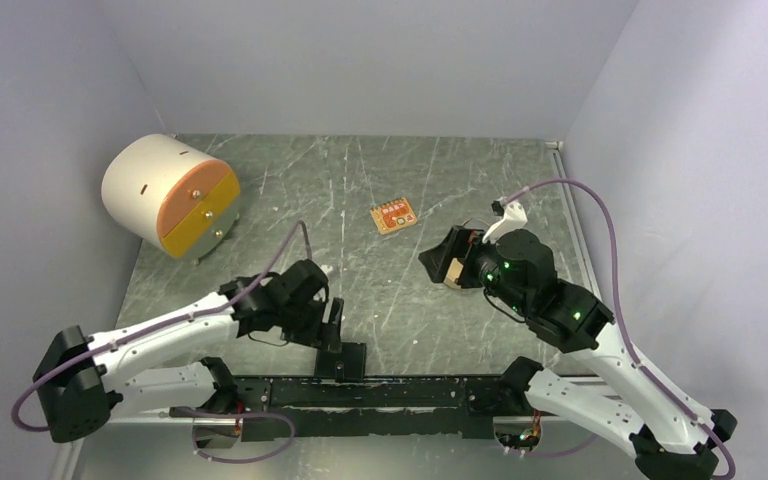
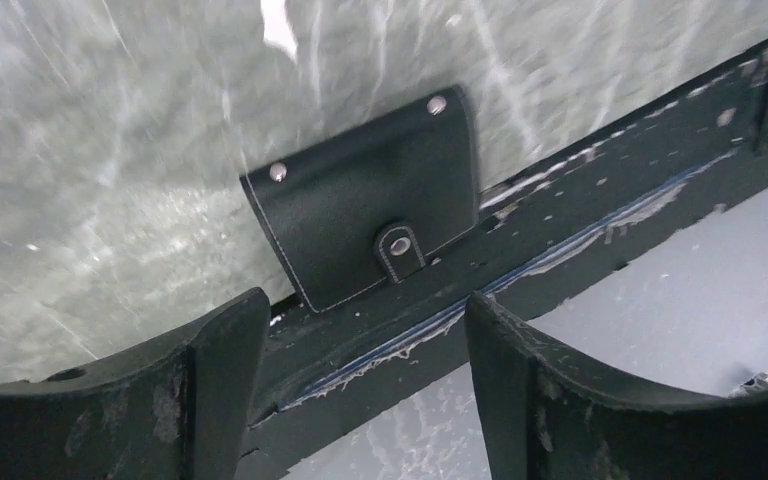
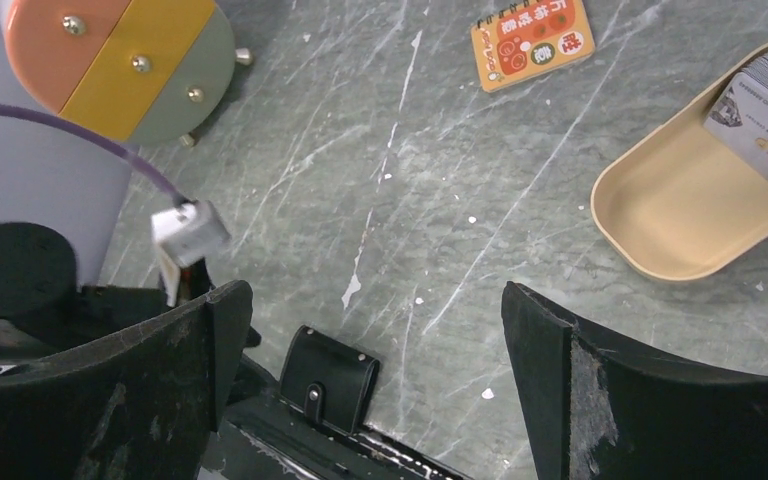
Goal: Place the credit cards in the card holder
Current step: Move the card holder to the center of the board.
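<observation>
Left pincer is gaping wide, small black leather card holder lying just ahead; right pincer is gaping wide, grey rectangular credit cards ahead-right.

Lab booth; white walls; scratched tabletop

The card holder lies at the near edge of the table, against the rail, just before my left gripper; the tray lies right of centre, the credit cards stacked in one end; the small pad lies behind it, leftward; the drum stands far left.
</observation>
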You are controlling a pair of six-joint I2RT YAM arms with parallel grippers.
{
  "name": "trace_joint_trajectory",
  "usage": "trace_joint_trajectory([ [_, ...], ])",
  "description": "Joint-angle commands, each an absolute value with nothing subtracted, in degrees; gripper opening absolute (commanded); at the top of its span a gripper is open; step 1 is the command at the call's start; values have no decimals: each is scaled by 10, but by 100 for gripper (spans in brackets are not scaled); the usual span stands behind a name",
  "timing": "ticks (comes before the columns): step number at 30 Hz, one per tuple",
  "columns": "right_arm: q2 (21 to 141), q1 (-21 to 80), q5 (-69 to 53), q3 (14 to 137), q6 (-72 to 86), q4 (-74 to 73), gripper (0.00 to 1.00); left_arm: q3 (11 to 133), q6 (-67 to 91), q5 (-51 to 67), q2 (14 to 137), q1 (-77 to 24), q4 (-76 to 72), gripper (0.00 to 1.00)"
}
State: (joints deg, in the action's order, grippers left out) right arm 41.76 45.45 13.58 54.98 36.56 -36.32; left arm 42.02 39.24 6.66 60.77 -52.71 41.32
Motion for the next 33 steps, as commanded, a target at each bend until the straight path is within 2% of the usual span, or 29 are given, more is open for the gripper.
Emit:
trace_joint_trajectory([
  [1,398,452,146,534,348,-355,100,363,468,63,633,-553,358,76],
  [7,384,452,146,531,340,-349,100,316,491,72,652,-555,280,72],
  [10,382,452,146,536,337,-351,100,307,487,89,677,-556,240,65],
  [15,389,452,147,538,345,-370,100,282,521,95,698,-572,166,36],
  [16,390,452,144,537,347,-372,100,278,533,100,696,-574,149,27],
  [20,376,451,129,526,346,-361,100,279,560,102,701,-576,87,9],
  [24,353,452,122,501,335,-334,100,305,567,99,734,-576,34,9],
  [27,357,452,113,504,328,-324,100,342,566,68,762,-575,50,9],
  [33,368,452,107,508,326,-331,99,353,579,28,722,-526,51,9],
])
